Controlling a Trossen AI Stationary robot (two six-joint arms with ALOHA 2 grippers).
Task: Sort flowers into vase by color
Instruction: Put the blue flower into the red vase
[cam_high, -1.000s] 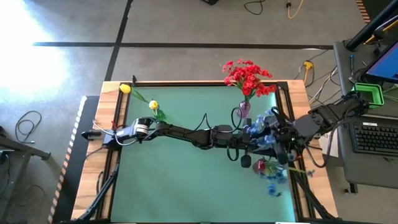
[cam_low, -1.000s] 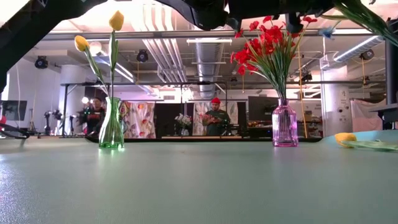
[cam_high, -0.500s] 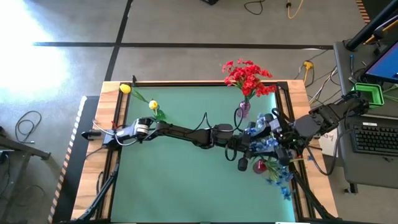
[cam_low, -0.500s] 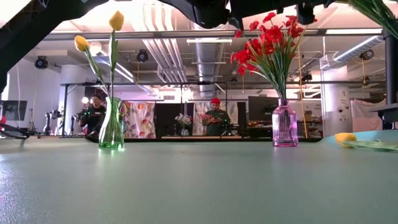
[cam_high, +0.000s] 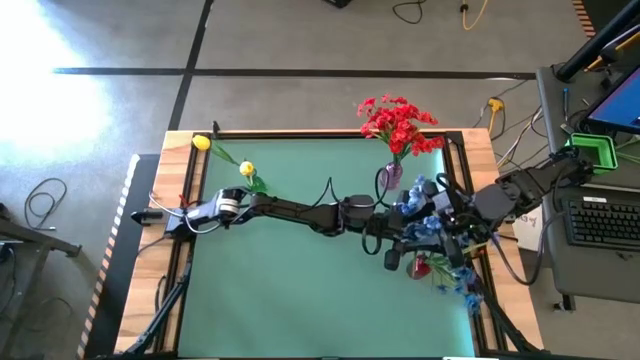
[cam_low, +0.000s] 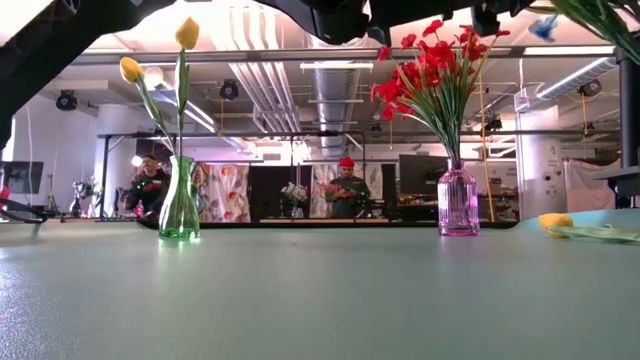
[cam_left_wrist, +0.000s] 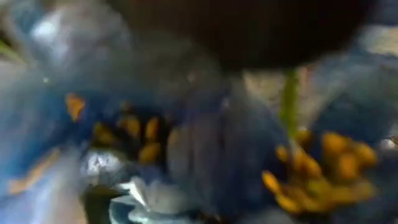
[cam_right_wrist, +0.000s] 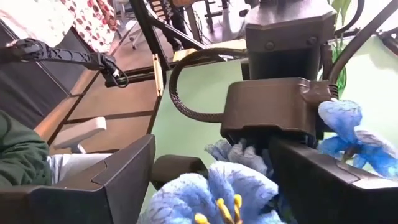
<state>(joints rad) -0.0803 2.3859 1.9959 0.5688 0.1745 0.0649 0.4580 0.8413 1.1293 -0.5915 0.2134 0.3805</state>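
Blue flowers (cam_high: 440, 235) sat over the right side of the tabletop (cam_high: 290, 300), just in front of the pink vase (cam_high: 391, 177), with both pincers meeting at them. Long axis ran diagonally in the high view: blossoms clustered near the pincers, a trailing spray (cam_high: 462, 287) heading toward the near right corner. Which end was the stem end could not be told.

Left arm reached across the tabletop from the left; left pincer (cam_high: 400, 245) was buried in the blue blossoms (cam_left_wrist: 186, 137), wrist view filled with petals and yellow centres. Its fingers were not visible there, so whether it stood apart or together could not be told.

Right pincer (cam_right_wrist: 211, 180) came in from the right, fingers standing wide apart, blue blossoms (cam_right_wrist: 211, 196) between them and touching them; a firm grip could not be confirmed.

Red flowers (cam_high: 398, 125) stood upright in the pink vase (cam_low: 457, 200) at the far edge. Two yellow flowers (cam_low: 160, 60) stood in the green vase (cam_low: 179, 205), leaning slightly. One more yellow flower (cam_low: 556, 222) lay flat on the tabletop.
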